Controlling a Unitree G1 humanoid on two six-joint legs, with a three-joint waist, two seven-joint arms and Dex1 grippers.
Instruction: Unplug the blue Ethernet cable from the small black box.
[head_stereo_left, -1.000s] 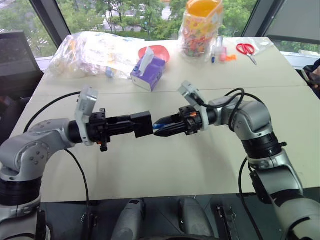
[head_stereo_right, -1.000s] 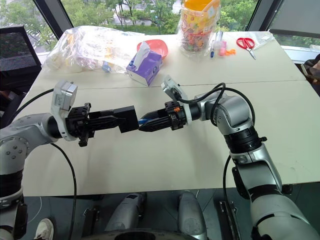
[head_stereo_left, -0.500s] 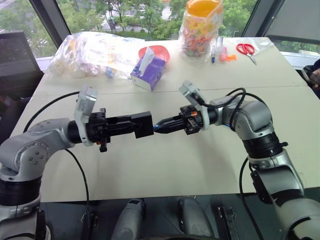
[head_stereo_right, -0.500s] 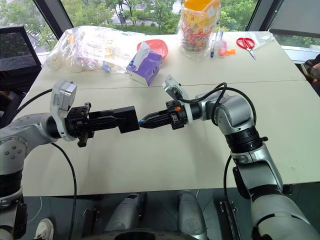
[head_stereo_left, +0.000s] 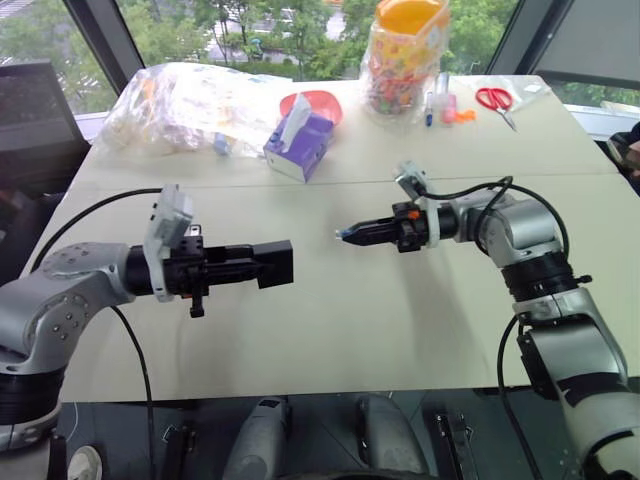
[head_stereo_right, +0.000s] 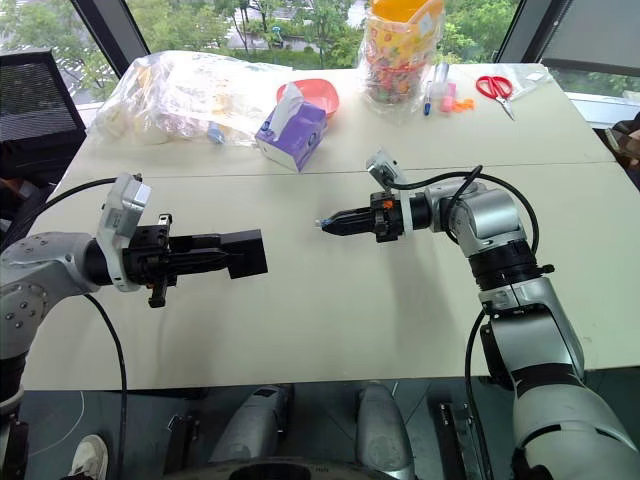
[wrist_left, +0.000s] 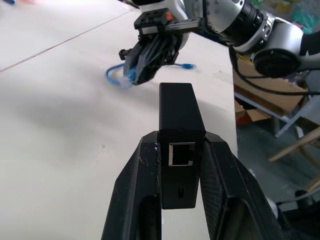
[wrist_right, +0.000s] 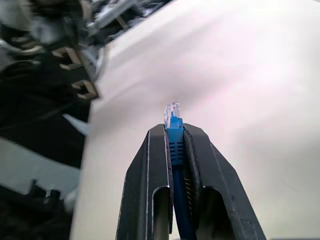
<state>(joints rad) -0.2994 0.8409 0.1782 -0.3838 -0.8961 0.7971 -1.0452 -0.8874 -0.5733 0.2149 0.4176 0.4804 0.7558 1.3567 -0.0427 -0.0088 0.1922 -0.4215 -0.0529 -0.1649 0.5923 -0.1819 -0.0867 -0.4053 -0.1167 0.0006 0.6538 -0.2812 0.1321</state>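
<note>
table: plain beige top
box: clamped in left gripper, empty port facing right
cable: plug pinched in right gripper, well clear of box

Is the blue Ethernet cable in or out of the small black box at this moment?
Out. The small black box in the left gripper shows an empty port, and the blue Ethernet cable's plug sits pinched in the right gripper, apart from the box.

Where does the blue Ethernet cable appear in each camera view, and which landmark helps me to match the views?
Left eye: blue Ethernet cable at the right gripper tip, centre.
Right eye: same tip, centre.
Left wrist: looped beyond the small black box, upper middle.
Right wrist: clamped between the fingers, plug forward.
Shared landmark: right gripper.
</note>
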